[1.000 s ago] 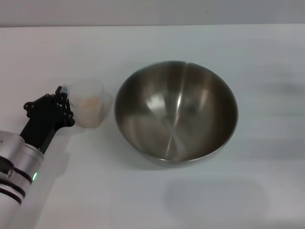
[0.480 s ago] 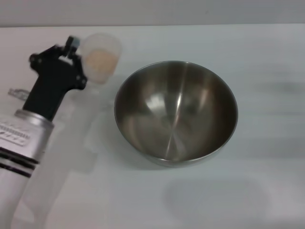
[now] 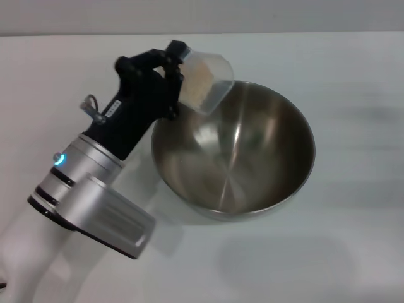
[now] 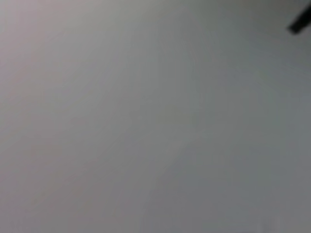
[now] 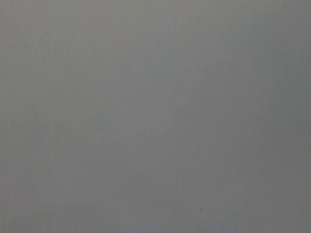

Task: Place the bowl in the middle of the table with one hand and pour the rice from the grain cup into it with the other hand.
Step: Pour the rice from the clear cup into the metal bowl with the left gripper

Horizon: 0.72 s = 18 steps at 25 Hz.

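Note:
The steel bowl (image 3: 233,151) stands upright and empty on the white table (image 3: 353,240), near its middle. My left gripper (image 3: 180,76) is shut on the clear grain cup (image 3: 205,81) and holds it in the air over the bowl's far left rim, tilted toward the bowl. The rice (image 3: 197,83) is still inside the cup; no grains show in the bowl. My right gripper is out of view. Both wrist views show a plain grey surface, the left one also a small dark edge in its top right corner.
My left arm (image 3: 95,183) reaches across the table's left side, from the near left corner up to the bowl's rim. The table's far edge (image 3: 315,33) runs along the top of the head view.
My left gripper lifted the grain cup off the table left of the bowl, carried it up and rightward, and tilted it over the bowl's rim. The bowl has not moved.

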Each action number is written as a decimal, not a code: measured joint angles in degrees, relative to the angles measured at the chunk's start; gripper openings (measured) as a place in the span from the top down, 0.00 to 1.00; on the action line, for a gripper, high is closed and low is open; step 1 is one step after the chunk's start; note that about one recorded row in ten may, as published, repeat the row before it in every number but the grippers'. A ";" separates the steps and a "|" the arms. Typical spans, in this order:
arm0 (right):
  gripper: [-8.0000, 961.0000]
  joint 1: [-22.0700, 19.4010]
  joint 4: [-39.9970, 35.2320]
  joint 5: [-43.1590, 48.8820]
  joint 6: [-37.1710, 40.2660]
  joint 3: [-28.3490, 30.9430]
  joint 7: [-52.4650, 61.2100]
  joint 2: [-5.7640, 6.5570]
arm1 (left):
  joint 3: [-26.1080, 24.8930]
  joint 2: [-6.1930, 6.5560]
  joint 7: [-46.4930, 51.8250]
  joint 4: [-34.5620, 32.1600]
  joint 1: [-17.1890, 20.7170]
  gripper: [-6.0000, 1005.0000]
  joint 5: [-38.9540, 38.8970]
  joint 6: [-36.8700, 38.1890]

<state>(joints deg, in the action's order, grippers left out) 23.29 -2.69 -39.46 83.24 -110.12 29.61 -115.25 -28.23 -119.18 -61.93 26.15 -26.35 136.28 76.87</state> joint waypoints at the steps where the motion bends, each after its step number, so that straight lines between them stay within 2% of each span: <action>1: 0.51 0.00 -0.05 0.00 0.00 0.00 -0.01 -0.03 | 0.49 0.00 -2.38 0.00 -0.22 0.97 0.05 0.00; 11: 0.51 -0.18 -0.91 0.00 0.00 -0.44 -0.17 -0.19 | 3.11 0.00 -19.58 -0.50 -0.87 0.97 0.84 -0.45; 18: 0.51 -0.53 -1.00 0.04 0.68 -0.13 -0.17 -0.36 | 3.47 0.00 -31.21 -0.48 -1.04 0.97 1.52 -3.38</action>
<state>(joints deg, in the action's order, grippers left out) 22.77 -3.69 -39.42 83.92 -110.25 29.44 -115.62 -24.76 -119.18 -93.14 25.68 -27.39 137.80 73.49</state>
